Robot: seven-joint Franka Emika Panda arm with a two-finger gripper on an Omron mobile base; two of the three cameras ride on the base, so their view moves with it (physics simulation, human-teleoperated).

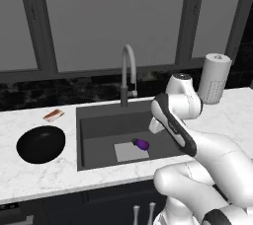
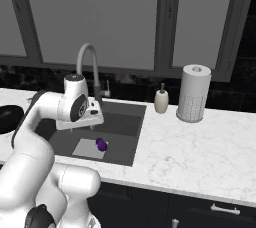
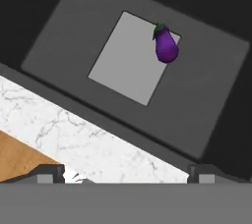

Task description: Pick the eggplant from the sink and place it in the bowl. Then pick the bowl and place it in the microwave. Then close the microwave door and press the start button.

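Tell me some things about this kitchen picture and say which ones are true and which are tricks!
1. The eggplant lies on the floor of the sink. True.
2. The eggplant is already in the black bowl. False: the bowl sits with nothing in it on the counter, beside the sink.
3. The gripper is squeezing the eggplant. False: its jaws stand open above the sink, apart from the eggplant.
4. A paper towel roll stands upright on the counter. True.
5. The eggplant rests at the edge of the pale grey square. True.
6. Water is pouring from the faucet. False: no water shows.
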